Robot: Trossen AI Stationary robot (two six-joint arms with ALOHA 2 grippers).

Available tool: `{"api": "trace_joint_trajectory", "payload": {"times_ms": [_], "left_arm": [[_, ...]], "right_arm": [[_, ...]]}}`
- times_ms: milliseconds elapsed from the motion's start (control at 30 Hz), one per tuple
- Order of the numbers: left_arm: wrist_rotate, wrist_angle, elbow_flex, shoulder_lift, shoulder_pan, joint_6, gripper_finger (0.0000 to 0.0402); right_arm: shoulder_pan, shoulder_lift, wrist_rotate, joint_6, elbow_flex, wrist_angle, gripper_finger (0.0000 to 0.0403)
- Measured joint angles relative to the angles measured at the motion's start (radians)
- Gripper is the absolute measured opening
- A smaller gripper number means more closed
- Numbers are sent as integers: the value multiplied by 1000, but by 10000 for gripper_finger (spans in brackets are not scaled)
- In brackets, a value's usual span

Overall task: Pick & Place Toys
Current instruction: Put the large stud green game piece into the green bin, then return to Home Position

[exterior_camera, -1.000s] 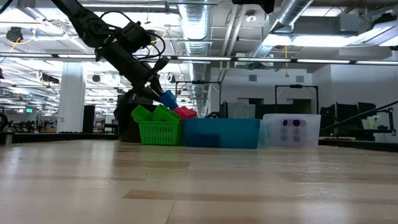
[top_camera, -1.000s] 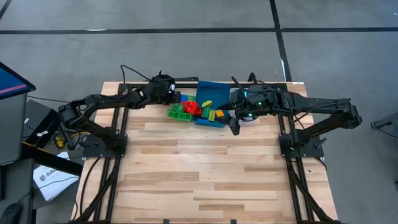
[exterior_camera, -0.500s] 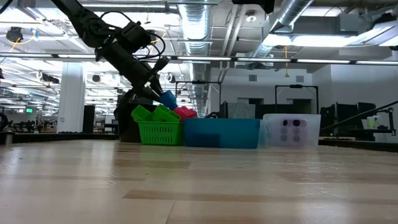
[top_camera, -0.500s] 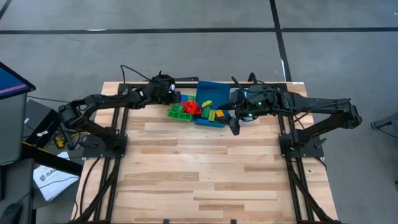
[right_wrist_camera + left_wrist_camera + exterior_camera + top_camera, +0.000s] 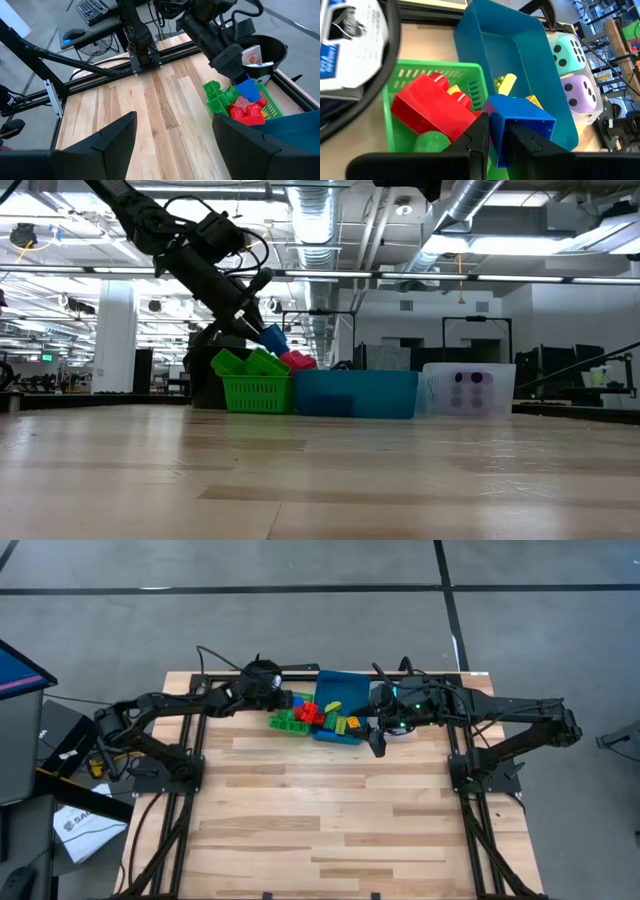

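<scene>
So the left gripper [image 5: 495, 132] is clamped narrow on a blue brick [image 5: 520, 127], holding it in the air right above the green tray [image 5: 435, 75]. From the low camera the blue brick [image 5: 272, 338] hangs clear of the tray's rim, not touching anything in it.

Using that green tray as the reference: inside it sits a big red brick [image 5: 432, 107], with a bit of yellow peeking from behind it and a green brick [image 5: 427, 142] next to it (that one's mostly hidden by the gripper fingers). Right beside the tray, touching it, is the blue tray [image 5: 540, 80], with a yellow brick [image 5: 506, 84] lying in it. Past the blue tray, on the far side from the green one, are the cyan die [image 5: 567, 52] and the purple die [image 5: 580, 95], sitting side by side in a clear tray [image 5: 470, 390]. On the green tray's other side is a black cup [image 5: 262, 55] with a white card pack [image 5: 251, 55] poking out.

The right gripper [image 5: 172, 135] has its fingers spread fairly wide and holds nothing; it hovers over the tabletop [image 5: 330, 800] near the blue tray's end, well away from the green tray.
</scene>
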Motion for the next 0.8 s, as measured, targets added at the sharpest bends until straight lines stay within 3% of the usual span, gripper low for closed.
{"api": "trace_joint_trajectory", "payload": {"times_ms": [300,633,800], "left_arm": [[3,-1,0,0,-7,0,55],[-50,-3,0,0,-19,-1,218],[-54,-3,0,0,-30,0,252]], "right_arm": [[0,0,0,0,0,0,255],[0,0,0,0,0,0,255],[0,0,0,3,0,0,255]]}}
